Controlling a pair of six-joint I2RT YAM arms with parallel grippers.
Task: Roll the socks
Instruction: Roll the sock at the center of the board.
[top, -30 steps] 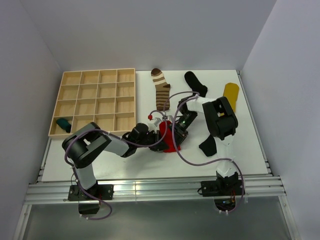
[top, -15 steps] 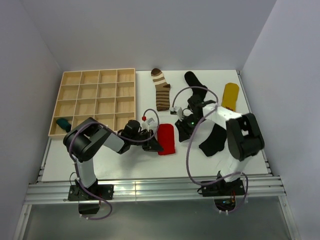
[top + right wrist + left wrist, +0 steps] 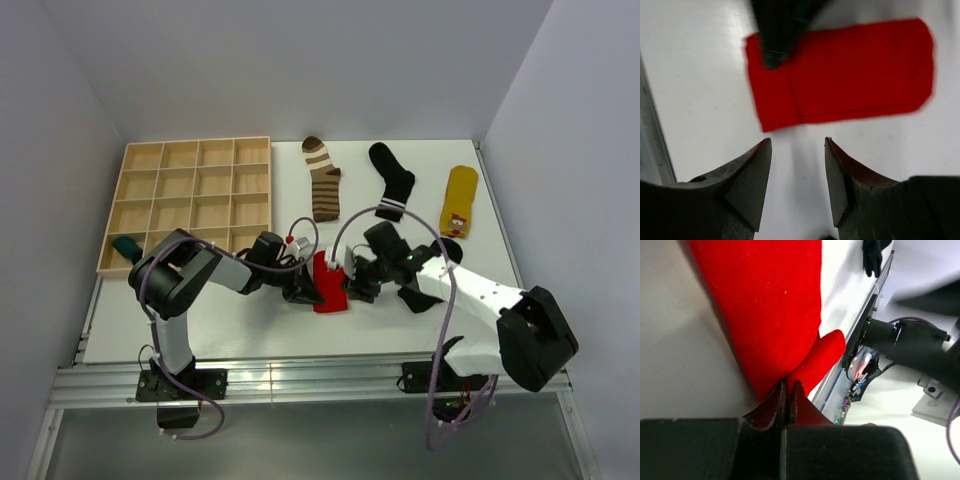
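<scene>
A red sock (image 3: 331,277) lies flat on the white table, one end folded over (image 3: 840,70). My left gripper (image 3: 311,292) is shut, and its tip rests on the sock's near-left corner (image 3: 789,385). The right wrist view shows that black tip (image 3: 773,54) on the folded end. Just right of the sock, my right gripper (image 3: 353,284) hangs open over bare table (image 3: 797,142), with nothing between the fingers. Other socks: brown-cream striped (image 3: 322,178), black with white bands (image 3: 393,180), yellow (image 3: 459,200), plain black (image 3: 418,292) partly under the right arm, and a teal one (image 3: 127,248).
A wooden compartment tray (image 3: 190,200) takes up the back left of the table; the teal sock sits in its near-left cell. Grey walls close in the sides and back. An aluminium rail (image 3: 300,375) runs along the near edge.
The right arm raised its gripper a little beside the red sock, and its jaws opened wider. The left gripper shifted slightly left along the sock's near edge and stayed shut.
</scene>
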